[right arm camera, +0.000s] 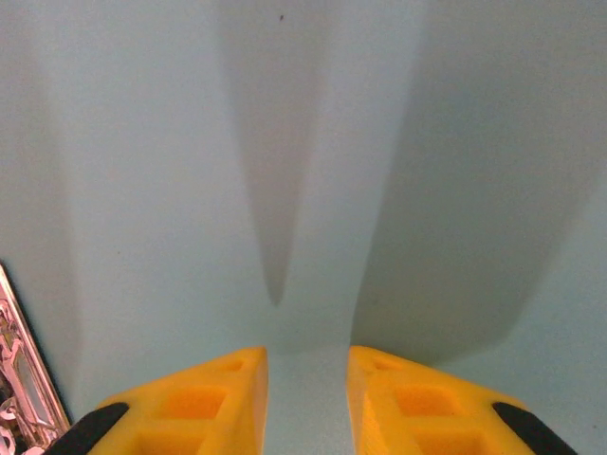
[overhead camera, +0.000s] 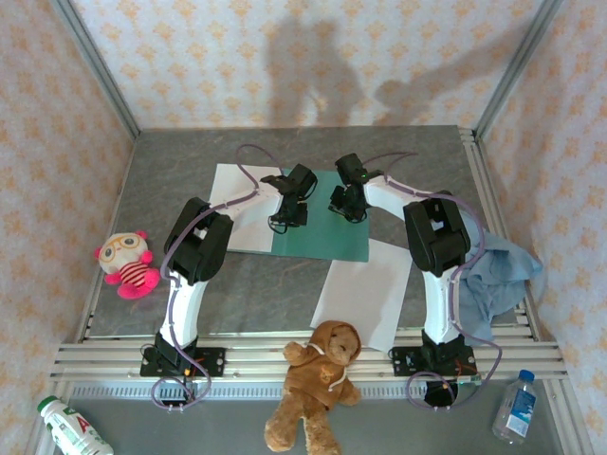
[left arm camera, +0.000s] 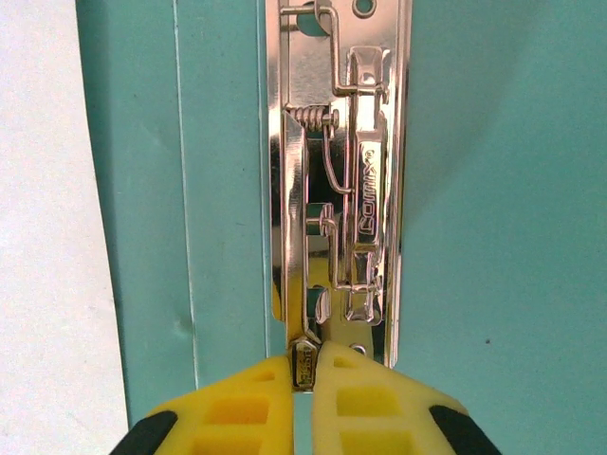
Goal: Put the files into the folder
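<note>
Open folder on the tabletop
Left fingers pinch its clip at 6 o'clock; right fingers narrowly parted over it.

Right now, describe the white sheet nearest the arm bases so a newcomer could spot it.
Start at the teal folder mid-table, then drop to its near right corner. The sheet lies there slanted, between the brown teddy bear and the right arm's base; the other white sheet lies on the folder's left half.

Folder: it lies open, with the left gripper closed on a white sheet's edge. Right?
Not quite. The left gripper is closed on the end of the folder's metal clip, not the sheet; the left wrist view shows it. The folder does lie open.
</note>
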